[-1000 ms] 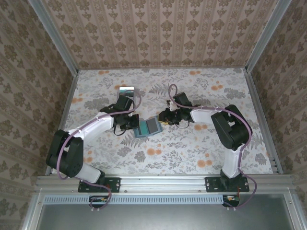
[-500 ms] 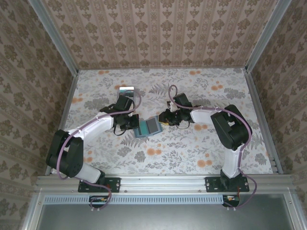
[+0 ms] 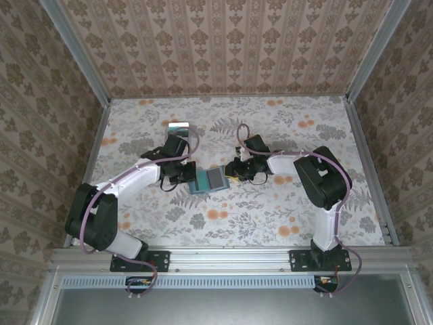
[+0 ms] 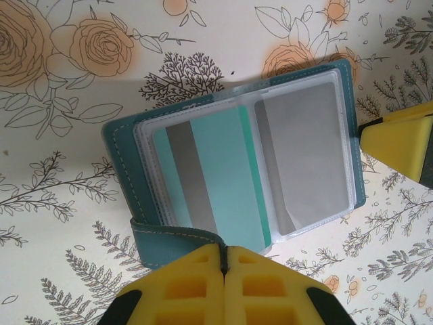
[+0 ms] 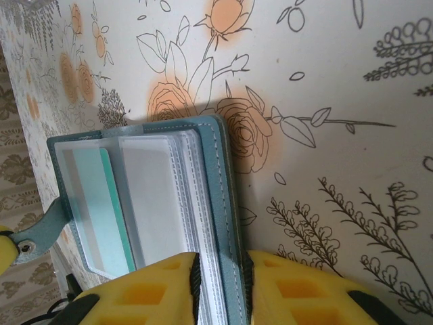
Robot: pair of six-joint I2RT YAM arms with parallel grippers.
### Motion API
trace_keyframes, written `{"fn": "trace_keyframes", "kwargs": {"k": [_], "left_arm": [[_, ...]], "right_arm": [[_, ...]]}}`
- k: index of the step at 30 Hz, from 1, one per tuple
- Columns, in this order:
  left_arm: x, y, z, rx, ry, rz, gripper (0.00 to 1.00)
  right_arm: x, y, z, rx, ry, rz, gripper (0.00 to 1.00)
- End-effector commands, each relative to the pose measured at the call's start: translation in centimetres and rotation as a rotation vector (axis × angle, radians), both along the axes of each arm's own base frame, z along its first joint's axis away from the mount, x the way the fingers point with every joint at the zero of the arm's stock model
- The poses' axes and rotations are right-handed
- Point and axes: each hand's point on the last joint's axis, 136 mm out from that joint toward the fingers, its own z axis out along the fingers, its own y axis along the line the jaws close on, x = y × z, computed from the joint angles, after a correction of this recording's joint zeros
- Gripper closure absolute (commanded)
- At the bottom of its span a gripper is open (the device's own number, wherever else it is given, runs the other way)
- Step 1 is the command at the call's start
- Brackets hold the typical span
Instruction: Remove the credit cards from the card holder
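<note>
1. The desk (image 3: 270,203) has a floral cover and is boxed in by papered walls (image 3: 223,47) on three sides.
2. A grey rectangle (image 3: 178,126) lies toward the back left, well apart from the card holder (image 3: 208,180) and just beyond the left arm's wrist.
3. The holder lies open and flat near the desk's middle, between the two grippers.
4. The left gripper (image 4: 225,254) is at the holder's left side. Its yellow fingers are pressed together on the teal strap (image 5: 37,233).
5. The right gripper (image 5: 218,261) is at the opposite side. Its fingers are part open around the outer edge of the right panel, with the cover and the stacked sleeves between them.
6. The space above the open pages is free; both grippers sit at the holder's edges.
7. Against a second ago, the holder and the left arm sit where they were. The right arm's elbow has swung slightly left, and its gripper is still on the same edge.
8. The holder is teal with pale stitching along the rim, and its strap ends in a metal snap.
9. Clear plastic sleeves (image 4: 345,122) fill both halves.
10. The left sleeve holds a mint card (image 4: 223,176) with a grey stripe beside it, and the right sleeve holds a grey card (image 4: 304,149).
11. Both cards sit fully inside their sleeves.
</note>
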Motion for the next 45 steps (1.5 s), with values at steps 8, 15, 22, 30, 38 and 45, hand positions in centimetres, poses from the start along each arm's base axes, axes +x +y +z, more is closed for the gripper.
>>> {"fn": "trace_keyframes", "kwargs": {"k": [8, 15, 22, 30, 38, 45], "left_arm": [[-0.8, 0.4, -0.4, 0.018, 0.008, -0.015, 1.0], [-0.8, 0.3, -0.6, 0.016, 0.013, -0.016, 1.0], [-0.7, 0.1, -0.6, 0.016, 0.014, -0.021, 1.0], [0.0, -0.6, -0.5, -0.007, 0.0, -0.016, 1.0], [1.6, -4.8, -0.5, -0.061, -0.023, -0.059, 1.0], [2.1, -6.3, -1.5, -0.061, -0.01, -0.08, 1.0]], "right_arm": [[-0.2, -1.8, -1.0, -0.044, 0.008, -0.039, 0.72], [-0.7, 0.3, -0.4, 0.038, 0.015, 0.025, 0.74], [-1.1, 1.6, 0.4, 0.087, 0.014, 0.059, 0.94], [-1.1, 0.2, 4.9, 0.06, -0.079, 0.05, 1.0], [-2.7, -3.5, 8.3, -0.126, -0.165, 0.015, 1.0], [-4.0, -3.4, 9.5, -0.234, -0.186, 0.053, 1.0]]}}
